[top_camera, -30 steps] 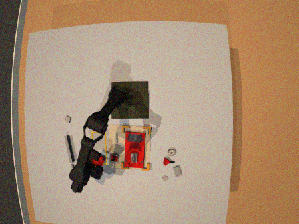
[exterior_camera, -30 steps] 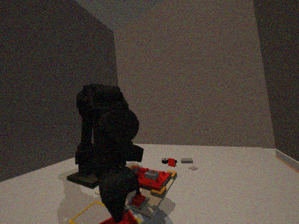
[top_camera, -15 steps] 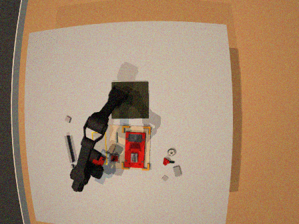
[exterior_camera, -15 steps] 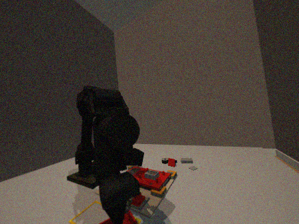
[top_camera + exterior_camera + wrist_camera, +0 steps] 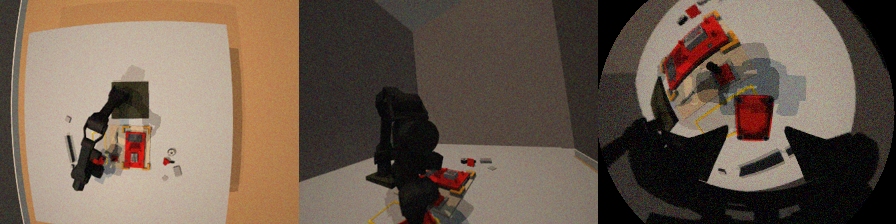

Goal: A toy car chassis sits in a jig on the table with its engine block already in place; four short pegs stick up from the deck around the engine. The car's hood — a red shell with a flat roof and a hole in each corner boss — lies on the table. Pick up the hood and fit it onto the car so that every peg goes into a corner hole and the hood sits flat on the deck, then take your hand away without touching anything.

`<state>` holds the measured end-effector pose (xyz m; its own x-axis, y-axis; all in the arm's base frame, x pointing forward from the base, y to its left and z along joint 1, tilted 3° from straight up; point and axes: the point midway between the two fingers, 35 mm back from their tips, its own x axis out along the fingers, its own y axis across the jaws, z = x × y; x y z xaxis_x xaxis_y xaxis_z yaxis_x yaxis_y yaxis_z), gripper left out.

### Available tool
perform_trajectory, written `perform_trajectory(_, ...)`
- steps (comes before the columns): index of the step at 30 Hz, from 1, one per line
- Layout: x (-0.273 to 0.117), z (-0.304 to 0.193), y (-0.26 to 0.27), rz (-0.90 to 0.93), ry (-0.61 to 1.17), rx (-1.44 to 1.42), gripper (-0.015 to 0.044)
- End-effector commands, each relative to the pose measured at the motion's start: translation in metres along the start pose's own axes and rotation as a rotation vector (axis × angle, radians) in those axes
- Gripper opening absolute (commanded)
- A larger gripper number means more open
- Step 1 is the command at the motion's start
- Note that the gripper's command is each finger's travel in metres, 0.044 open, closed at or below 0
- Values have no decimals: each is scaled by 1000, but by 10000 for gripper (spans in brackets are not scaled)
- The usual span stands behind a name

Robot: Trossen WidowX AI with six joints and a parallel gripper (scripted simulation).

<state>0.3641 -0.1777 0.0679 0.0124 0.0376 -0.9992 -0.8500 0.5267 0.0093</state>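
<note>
The red car chassis (image 5: 135, 147) (image 5: 450, 181) (image 5: 697, 46) is sitting in its jig, orange brackets (image 5: 146, 167) (image 5: 457, 191) (image 5: 731, 46) hugging the corners, and serves as the landmark. The grey engine block (image 5: 134, 157) (image 5: 450, 175) (image 5: 695, 36) is resting on its deck. In the top view, the red hood (image 5: 99, 161) (image 5: 427, 218) (image 5: 754, 118) is lying left of the chassis, partly hidden beneath the black arm (image 5: 97, 123) (image 5: 414, 133). The wrist view is showing it ahead of the gripper (image 5: 97, 163) (image 5: 414, 218) (image 5: 757, 131), whose fingers are standing wide apart, gripping nothing. A small red block with a black knob (image 5: 114, 158) (image 5: 724, 73) is lying between hood and chassis. To the right of the chassis, a round ring-shaped part (image 5: 168, 153) is lying near a small red piece (image 5: 165, 161) (image 5: 470, 162) (image 5: 693, 11).
</note>
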Motion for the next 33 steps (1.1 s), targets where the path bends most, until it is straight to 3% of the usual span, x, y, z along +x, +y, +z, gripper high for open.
perform_trajectory(1,3,0,1,2,-3,-2,440)
perform_trajectory(33,21,0,3,2,-3,-2,440)
